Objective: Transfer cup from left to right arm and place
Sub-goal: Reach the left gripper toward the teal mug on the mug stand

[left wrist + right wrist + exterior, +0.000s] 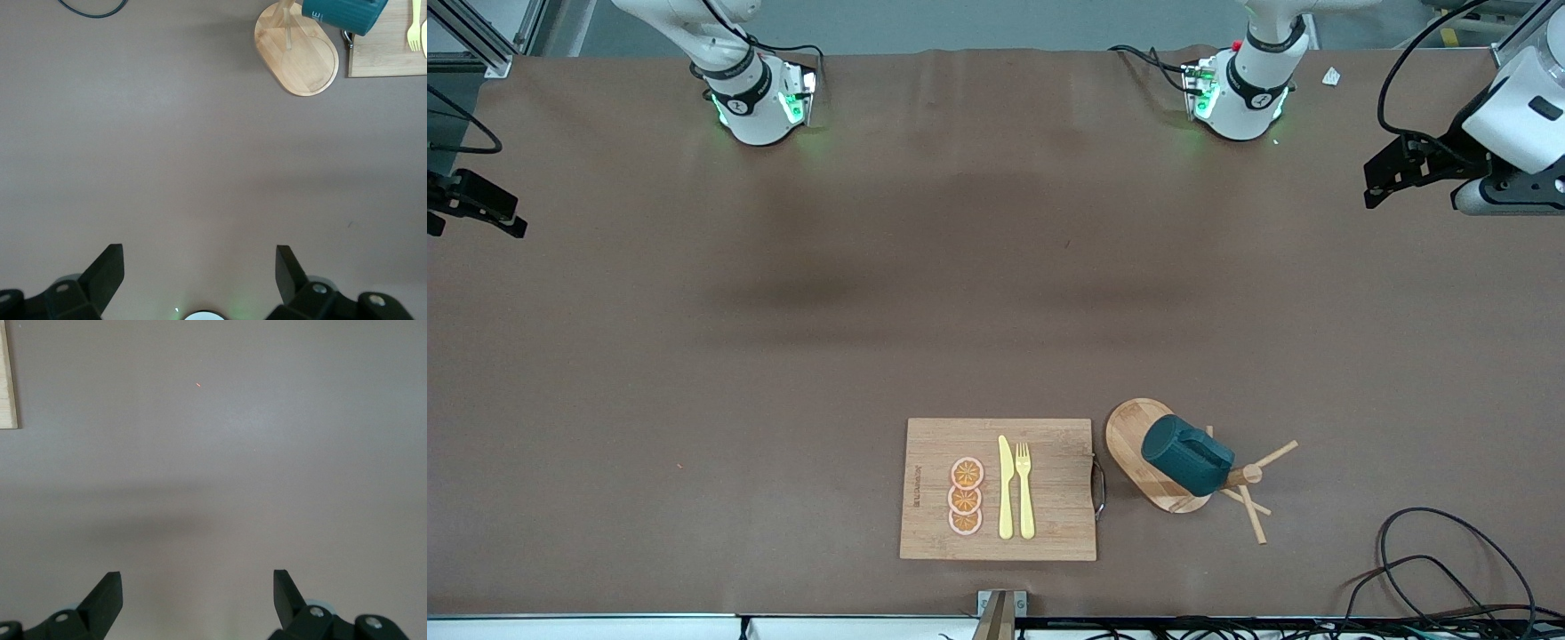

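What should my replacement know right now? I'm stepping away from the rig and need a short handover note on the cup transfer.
Left gripper: jaws open, empty, up over the bare table at the left arm's end; this arm waits.
Right gripper: jaws open, empty, over the table at the right arm's end.
The cup hangs tilted on the wooden mug rack, beside the cutting board that carries a knife, a fork and orange slices, all at the table edge nearest the front camera.
Done: nothing yet; the cup is untouched.
Left: left arm picks the cup, hands it to the right arm, right arm places it.
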{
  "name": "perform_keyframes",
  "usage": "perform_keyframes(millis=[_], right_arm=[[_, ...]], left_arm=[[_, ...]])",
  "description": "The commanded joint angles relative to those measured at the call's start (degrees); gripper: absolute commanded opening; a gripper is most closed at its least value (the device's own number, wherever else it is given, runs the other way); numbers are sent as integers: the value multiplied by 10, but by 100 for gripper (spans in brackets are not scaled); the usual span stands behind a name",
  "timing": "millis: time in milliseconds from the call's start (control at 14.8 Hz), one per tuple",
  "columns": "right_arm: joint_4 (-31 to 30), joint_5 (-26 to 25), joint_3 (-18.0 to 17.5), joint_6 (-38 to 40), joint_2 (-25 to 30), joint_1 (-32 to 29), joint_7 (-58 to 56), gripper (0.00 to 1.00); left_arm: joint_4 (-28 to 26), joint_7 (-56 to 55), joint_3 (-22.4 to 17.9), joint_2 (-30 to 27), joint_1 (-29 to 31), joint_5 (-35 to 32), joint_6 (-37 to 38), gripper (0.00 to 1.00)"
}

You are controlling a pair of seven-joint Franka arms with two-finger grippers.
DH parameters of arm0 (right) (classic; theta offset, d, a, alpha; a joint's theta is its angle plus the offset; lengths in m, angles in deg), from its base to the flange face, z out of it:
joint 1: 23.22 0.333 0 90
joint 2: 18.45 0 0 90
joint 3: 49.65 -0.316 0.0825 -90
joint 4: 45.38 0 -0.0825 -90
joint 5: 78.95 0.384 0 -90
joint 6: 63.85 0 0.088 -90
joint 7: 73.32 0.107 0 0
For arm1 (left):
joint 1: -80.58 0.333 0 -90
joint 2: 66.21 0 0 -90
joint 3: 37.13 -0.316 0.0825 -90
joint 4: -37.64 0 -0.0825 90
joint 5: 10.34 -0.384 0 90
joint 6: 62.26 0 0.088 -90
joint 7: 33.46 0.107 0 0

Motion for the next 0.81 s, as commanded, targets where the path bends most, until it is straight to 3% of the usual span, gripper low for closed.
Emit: perform_keyframes(millis=[0,135,339,745], right_arm=[[5,6,-4,5,-1,-11,-6,100],[6,6,-4,4,-1,-11,-6,100],[2,7,-5,5,-4,-5,-5,100],[5,6,-3,11,-4,-10,-6,100]], left_arm=[[8,-1,3,3,2,5,2,100],[10,1,3,8,-4,4,0,100],[49,-2,5,63,-10,21,-16,100],[57,-170,9,142,-25,93,-161,100]])
